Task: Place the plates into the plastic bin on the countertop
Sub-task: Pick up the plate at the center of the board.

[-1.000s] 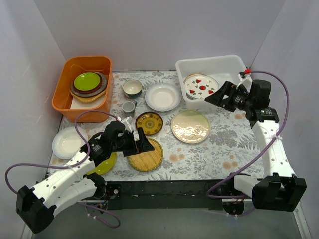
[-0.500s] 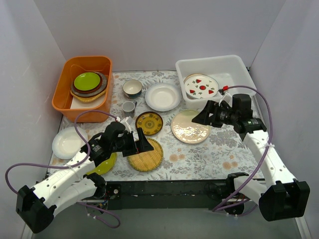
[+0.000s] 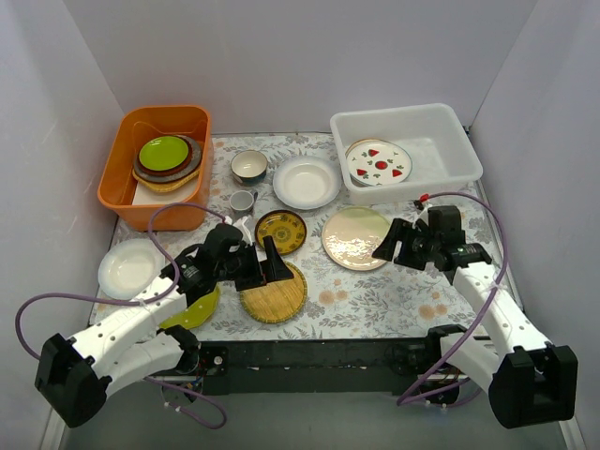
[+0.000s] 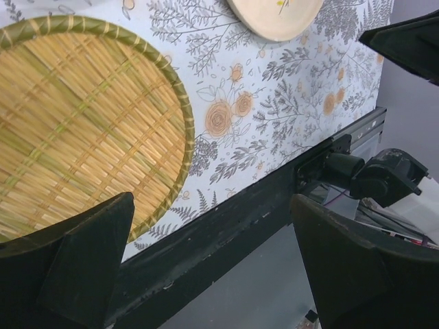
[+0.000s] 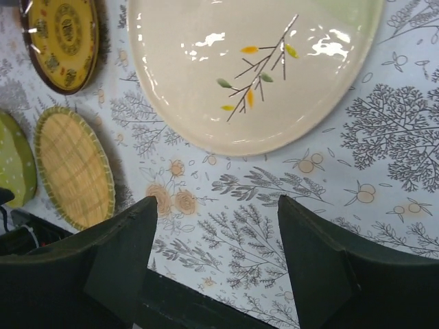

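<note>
An orange tub [image 3: 120,192] at the back left holds a stack topped by a lime plate [image 3: 164,152]. In front of it a white plate [image 3: 127,267] lies on the worktop [image 3: 403,291]. A dotted plate [image 3: 199,309] lies partly under the left arm, just beside the straw plate [image 3: 277,298].

The left hand [image 3: 274,262] hangs over the straw plate's back edge. Seen from the wrist, this hand [image 4: 211,205] has its jaws wide and holds nothing, with the straw plate [image 4: 82,123] below.

Behind it sit the brown plate [image 3: 280,232], a cup [image 3: 242,201], a bowl [image 3: 249,166] and a deep white plate [image 3: 307,182]. The sprig plate [image 3: 356,238] lies right of centre.

The right hand [image 3: 386,246] sits at the sprig plate's near right edge. From the wrist, this hand [image 5: 218,205] has its jaws apart and empty, with only cloth between them and the sprig plate [image 5: 254,68] just ahead.

The bin [image 3: 403,112] stands at the back right, with the strawberry plate [image 3: 379,162] in its left part.
</note>
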